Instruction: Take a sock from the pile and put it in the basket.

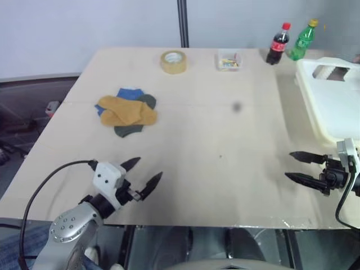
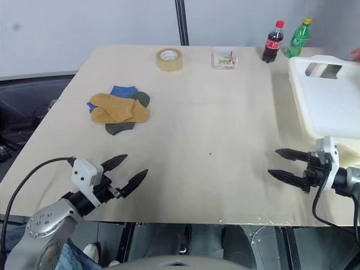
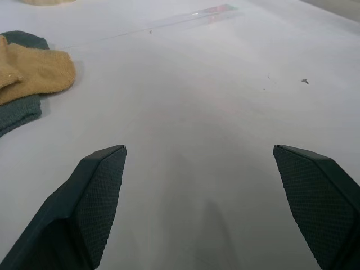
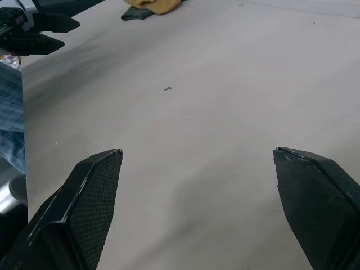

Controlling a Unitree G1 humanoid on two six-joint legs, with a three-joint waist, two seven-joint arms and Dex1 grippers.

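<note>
I had the left gripper spread wide and empty near the table's front edge, the right gripper likewise, just beside the basket at the right edge. The pile lay far-left, with bare tabletop between.

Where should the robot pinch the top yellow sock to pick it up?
Probably the rounded end of the top yellow sock, the end nearest the middle of the table. It lies flat on the pile, so coming down from above fits best, pinching a fold of that end, which sticks out past the blue sock. The open left gripper is nearer.
</note>
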